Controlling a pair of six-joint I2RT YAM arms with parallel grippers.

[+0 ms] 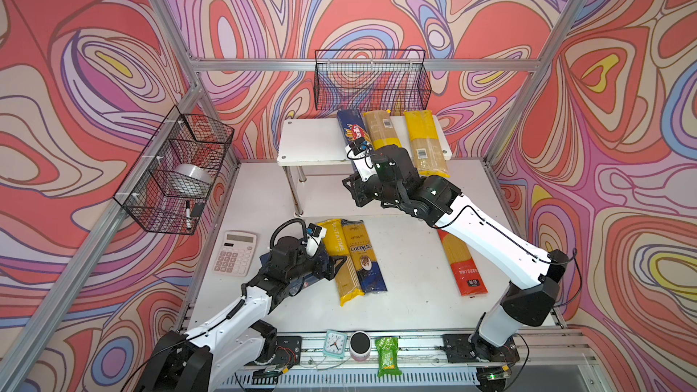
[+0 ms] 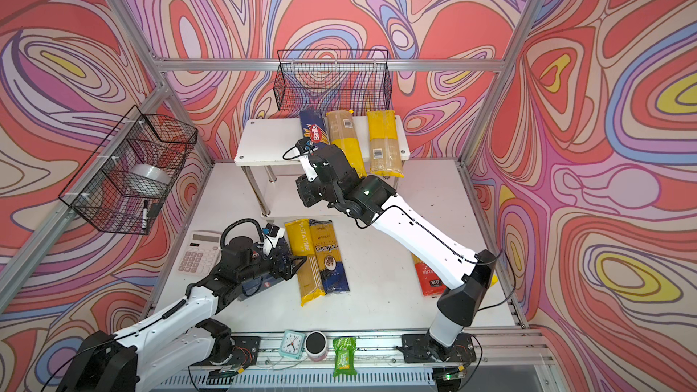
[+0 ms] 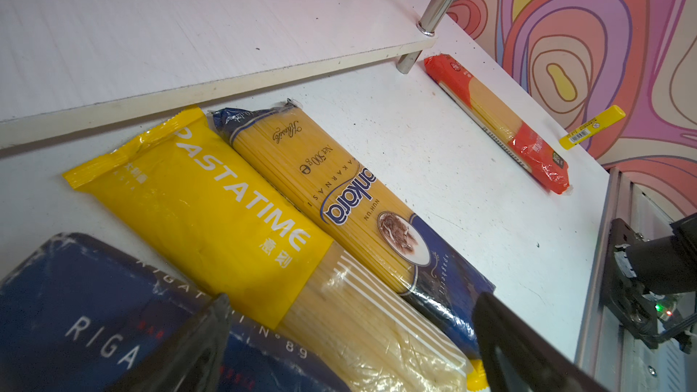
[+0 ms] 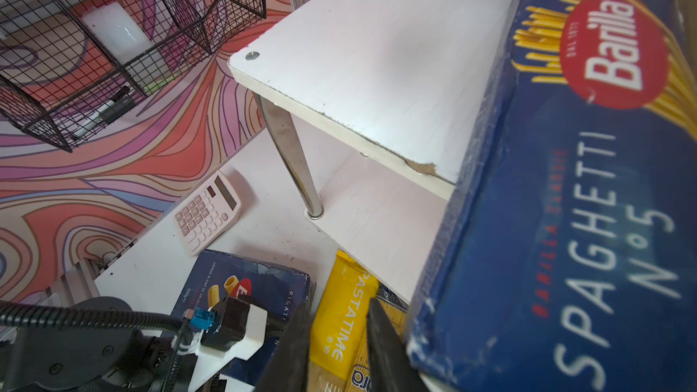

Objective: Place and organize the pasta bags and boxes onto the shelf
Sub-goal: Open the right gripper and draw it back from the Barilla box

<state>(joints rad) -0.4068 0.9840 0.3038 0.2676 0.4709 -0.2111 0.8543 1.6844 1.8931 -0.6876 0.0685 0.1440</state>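
A white table [image 1: 407, 296] stands inside an aluminium frame with walls of swirling red, pink and lilac, and two black wire baskets [image 1: 371, 81] hang on those walls. In both top views the left arm covers most of the rigatoni box [image 3: 75, 314]. The right arm hides the near end of the spaghetti box [image 1: 350, 130] and the far end of the red bag [image 1: 462, 265]. The top board of the shelf [image 1: 313, 141] shades most of the lower tier. The right gripper [image 4: 338, 305] hangs just off the front edge of that top board, its jaws a little apart with nothing between them. The spaghetti box lies on the board just beside one finger, overhanging the edge toward the gripper, and I cannot tell whether they touch. Beyond the box, farther from the gripper, two yellow-and-clear bags [image 1: 381, 130] [image 1: 424, 141] lie on the same board. The left gripper [image 3: 350, 296] is spread wide and low over the table. One finger is above the rigatoni box, and the Pastatime bag [image 3: 211, 213] runs out from between the jaws. The blue-and-gold bag [image 3: 339, 197] lies against the Pastatime bag on its far side, and the red bag lies well apart beyond both. A calculator [image 1: 234, 254] sits to the left of the left gripper
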